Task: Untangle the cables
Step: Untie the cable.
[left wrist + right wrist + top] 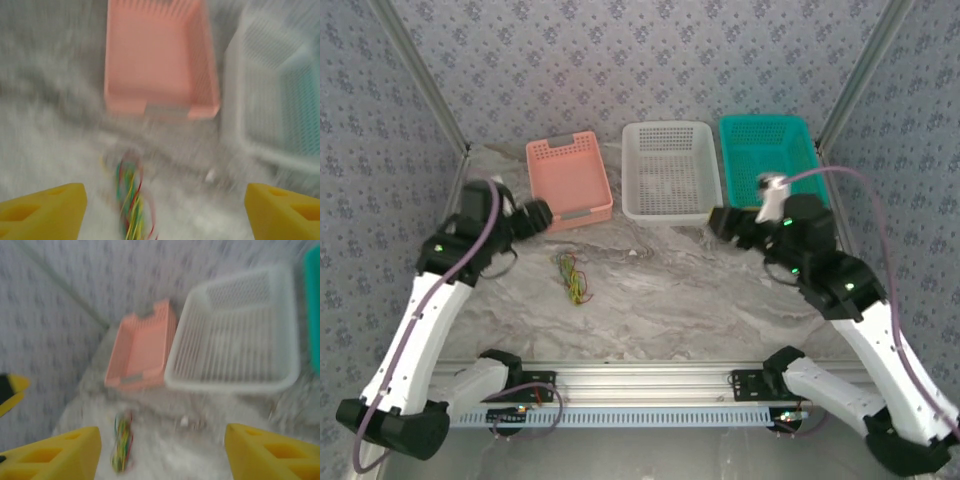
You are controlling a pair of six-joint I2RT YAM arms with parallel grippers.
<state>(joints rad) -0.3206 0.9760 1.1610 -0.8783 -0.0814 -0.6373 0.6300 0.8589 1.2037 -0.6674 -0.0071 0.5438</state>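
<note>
Yellow fingers: your left wrist view has yellow fingers (42, 210) at both bottom corners, far apart, with nothing between them. So the jaws are open and hold nothing.
Left gripper: look at the top view. Your left gripper (533, 216) hangs over the left side of the table (720, 300), just beside the pink basket (568, 178).
Cables: the cables (571, 277) lie in one small bunch of yellow, green and red on the bare table, in front of the pink basket. Nothing touches them. They look knotted together.
Baskets: going right you see the white basket (667, 170), then the green basket (768, 155). I see no wires in any of them.
Right gripper: your right gripper (722, 222) hangs near the front of the white basket, well apart from the bunch. Its jaws are open too, and empty.
Step now: I think you are at the start, reaching in.
Next move: bring both grippers down to the bunch. Pinch one wire with each, then pull gently apart. The wires are thin, so aim with care.
</note>
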